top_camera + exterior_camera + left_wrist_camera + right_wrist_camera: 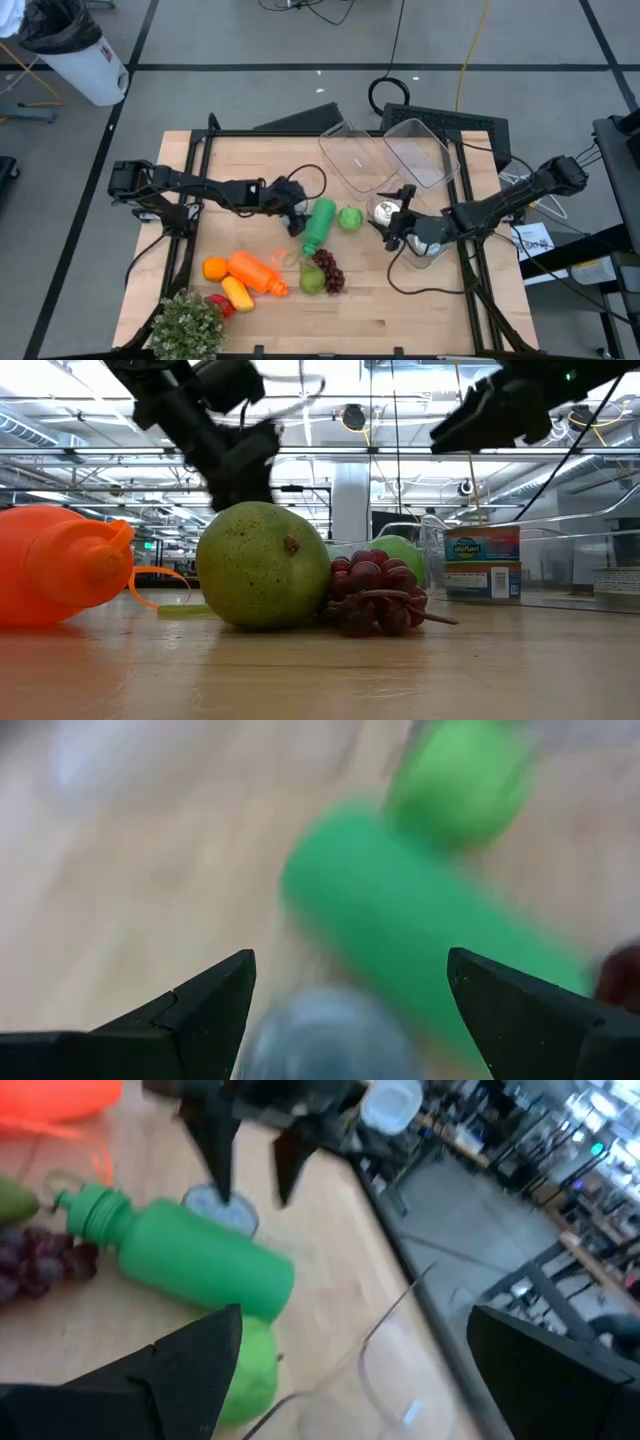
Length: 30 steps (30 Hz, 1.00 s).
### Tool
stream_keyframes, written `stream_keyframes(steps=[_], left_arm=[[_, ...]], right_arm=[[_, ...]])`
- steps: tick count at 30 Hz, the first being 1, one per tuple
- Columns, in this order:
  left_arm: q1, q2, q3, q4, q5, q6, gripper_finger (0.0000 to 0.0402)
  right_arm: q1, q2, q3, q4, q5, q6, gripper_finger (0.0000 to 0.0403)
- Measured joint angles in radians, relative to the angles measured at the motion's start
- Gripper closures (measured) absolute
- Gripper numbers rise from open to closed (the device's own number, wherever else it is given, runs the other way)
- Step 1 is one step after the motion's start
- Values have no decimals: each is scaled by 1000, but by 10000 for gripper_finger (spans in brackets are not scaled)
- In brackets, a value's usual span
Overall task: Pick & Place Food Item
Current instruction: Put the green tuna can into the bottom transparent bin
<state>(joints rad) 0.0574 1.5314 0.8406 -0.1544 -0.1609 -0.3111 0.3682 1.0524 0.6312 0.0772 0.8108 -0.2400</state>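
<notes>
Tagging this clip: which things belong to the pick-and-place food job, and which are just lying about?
Job: green apple, pear, grapes, orange, can, two clear bins, left hand, right hand.

Lying about: green bottle, orange bottle, plant, white bin.

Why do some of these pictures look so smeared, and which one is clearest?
The left wrist view is heavily blurred: the green bottle is a smear. The right wrist view is softer too. The high view is sharpest. The low view has bright ceiling lights behind the pear, leaving the arms dark.
</notes>
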Motion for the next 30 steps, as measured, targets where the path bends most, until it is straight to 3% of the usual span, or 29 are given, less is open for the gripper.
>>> stream_keyframes(steps=[4, 9, 12, 22, 30], left_arm=[[-2, 0, -2, -192, -29, -126, 66], [0, 0, -24, -207, -103, -208, 66], [3, 3, -37, -210, -57, -242, 66], [-69, 21, -37, -151, -3, -18, 66], [-100, 19, -37, -129, -41, 18, 66]], right_arm=[[-1, -36, 0, 47, 0, -38, 35], [-1, -44, -1, 43, -3, -8, 35], [0, -43, -8, 42, -3, -8, 35], [-2, -43, -10, 42, -3, -8, 35], [-2, -43, -10, 32, -4, 22, 35]])
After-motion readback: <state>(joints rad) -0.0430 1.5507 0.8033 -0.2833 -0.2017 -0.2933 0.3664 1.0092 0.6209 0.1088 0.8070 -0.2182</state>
